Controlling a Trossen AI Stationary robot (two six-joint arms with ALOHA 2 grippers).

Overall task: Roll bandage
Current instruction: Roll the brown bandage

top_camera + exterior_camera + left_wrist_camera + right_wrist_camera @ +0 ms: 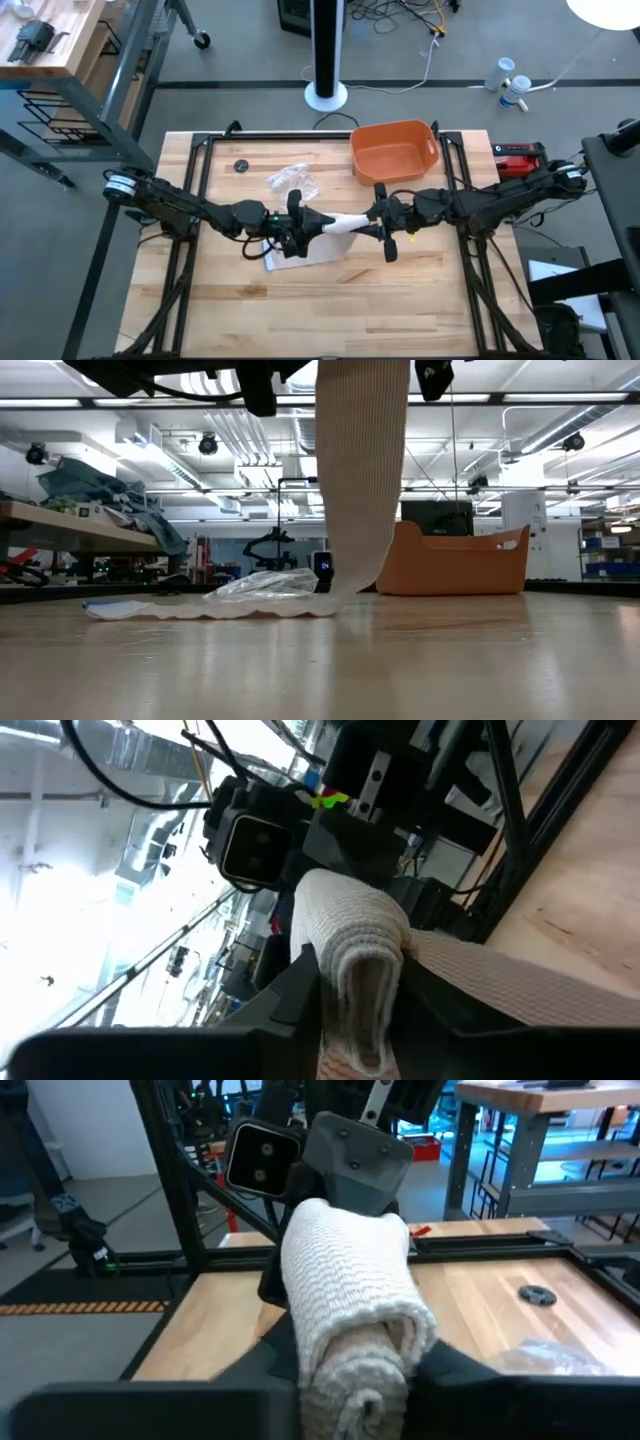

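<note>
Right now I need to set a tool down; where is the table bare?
The wooden table's near half is bare, as is its left strip. Crowded: centre, around the off-white gauze bandage, crumpled clear plastic wrapper and orange plastic tub.

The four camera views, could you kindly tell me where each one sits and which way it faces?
High view: above the table, looking straight down; both dark arms meet over the off-white gauze bandage.
Low view: at tabletop height, facing the room; bandage strip hangs from above beside the orange plastic tub.
Left wrist view: on the left arm, facing its own claw, which grips the roll.
Right wrist view: on the right arm, facing its claw, shut on the roll.
Shared: both wrist views show the bandage roll and the opposite arm's camera.
</note>
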